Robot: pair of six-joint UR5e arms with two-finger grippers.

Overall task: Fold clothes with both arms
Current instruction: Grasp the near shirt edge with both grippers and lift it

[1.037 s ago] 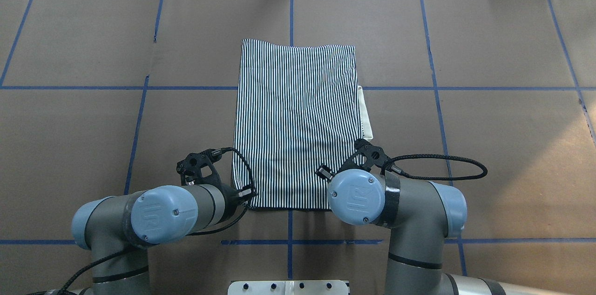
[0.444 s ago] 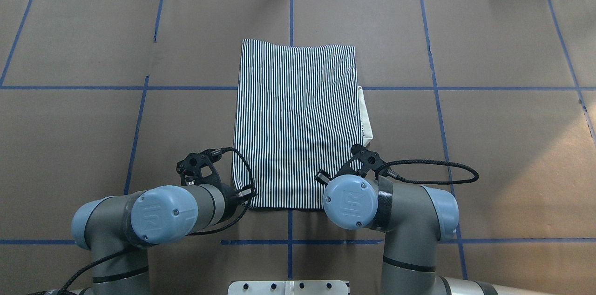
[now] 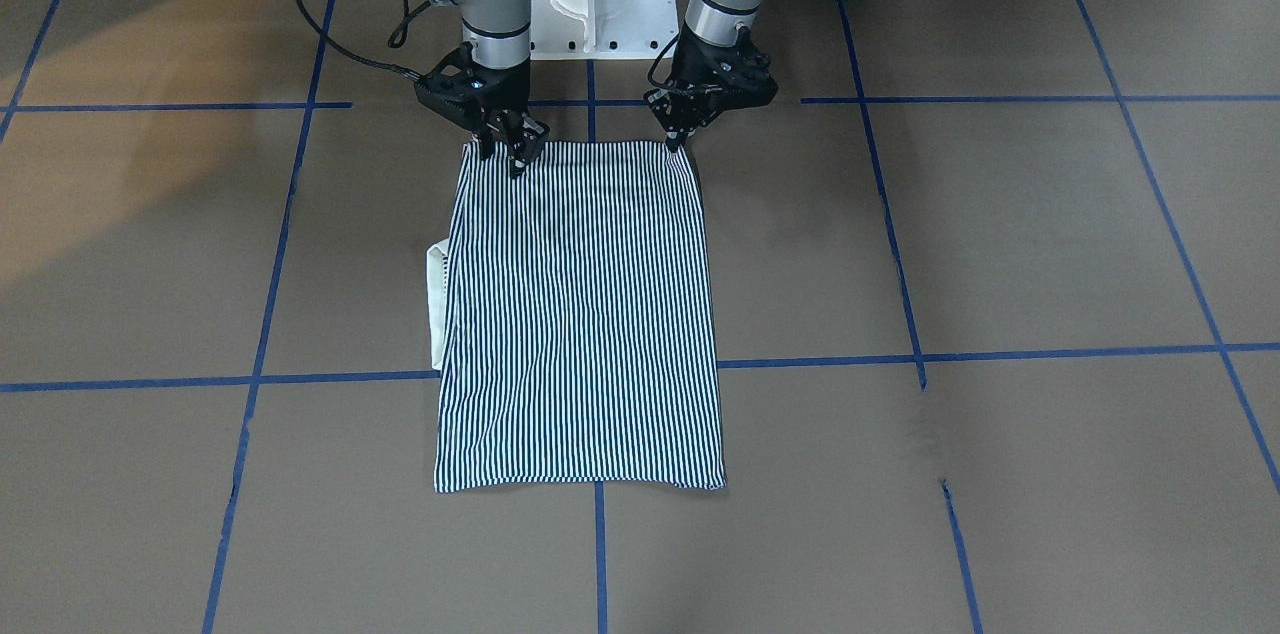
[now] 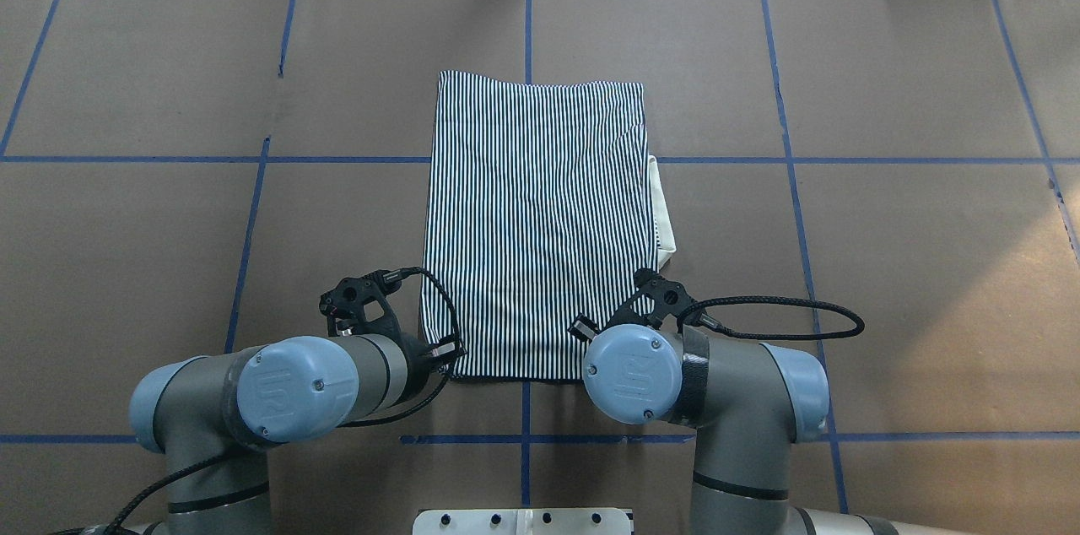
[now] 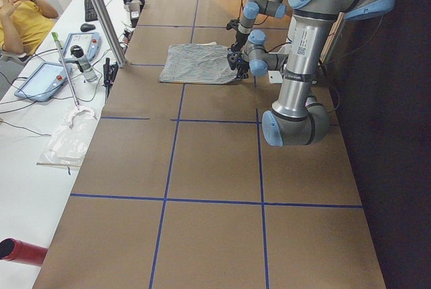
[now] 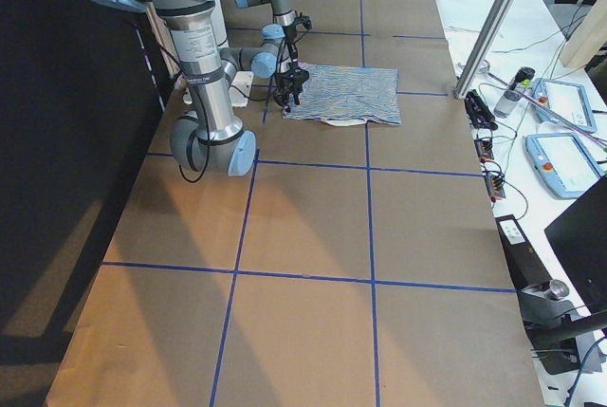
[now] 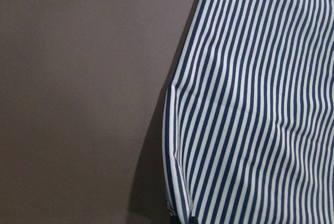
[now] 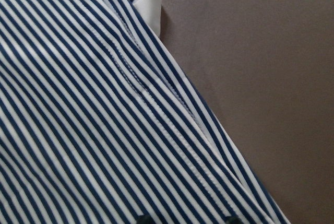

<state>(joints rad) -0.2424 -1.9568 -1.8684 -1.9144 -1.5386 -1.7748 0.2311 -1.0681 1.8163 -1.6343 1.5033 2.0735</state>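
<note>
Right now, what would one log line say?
polo shirt: folded, flat | left gripper: at its near left corner | right gripper: at near right corner | jaws: unclear

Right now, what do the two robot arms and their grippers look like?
The left arm and right arm are grey tubes with light-blue joint caps bearing a UR logo. The left gripper and right gripper are black. A black braided cable loops from each wrist; the right arm wears a black band.

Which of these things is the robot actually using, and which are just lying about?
In use: shirt, left claw, right claw.
Lying about: tablet, plastic bag, red tube.
</note>
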